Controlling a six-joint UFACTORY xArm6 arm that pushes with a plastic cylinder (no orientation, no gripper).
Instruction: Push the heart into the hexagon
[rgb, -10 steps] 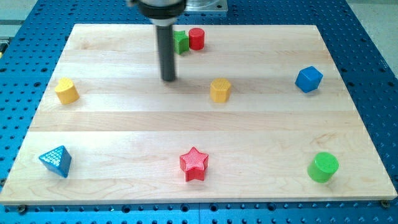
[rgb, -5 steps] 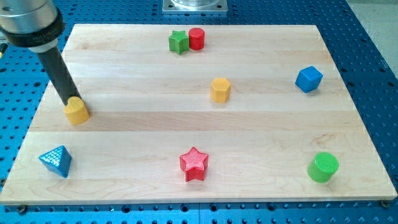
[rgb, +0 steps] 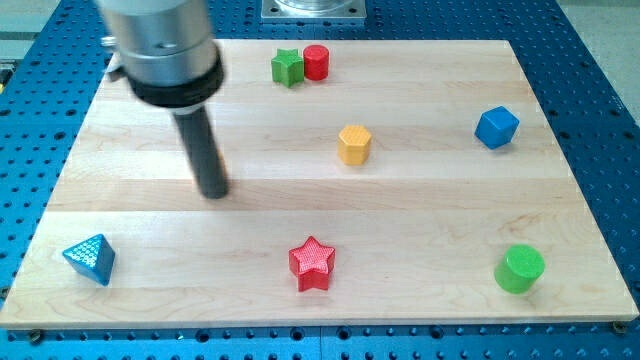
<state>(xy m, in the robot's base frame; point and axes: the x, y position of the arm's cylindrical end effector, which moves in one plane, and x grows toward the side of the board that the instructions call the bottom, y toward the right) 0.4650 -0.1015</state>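
Heart no longer shows, having slid rightward from the desk's (rgb: 420, 240) left edge; I judge it hidden behind my tip (rgb: 213, 192), well apart from the hexagon (rgb: 354, 144). No claw shows, so I cannot tell its state.

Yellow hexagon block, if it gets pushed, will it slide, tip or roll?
The yellow hexagon stands low and flat on the smooth wooden board, so it probably slides rather than tips. Its flat sides make rolling unlikely, though an off-centre push might turn it. My tip is off to its left, not touching.
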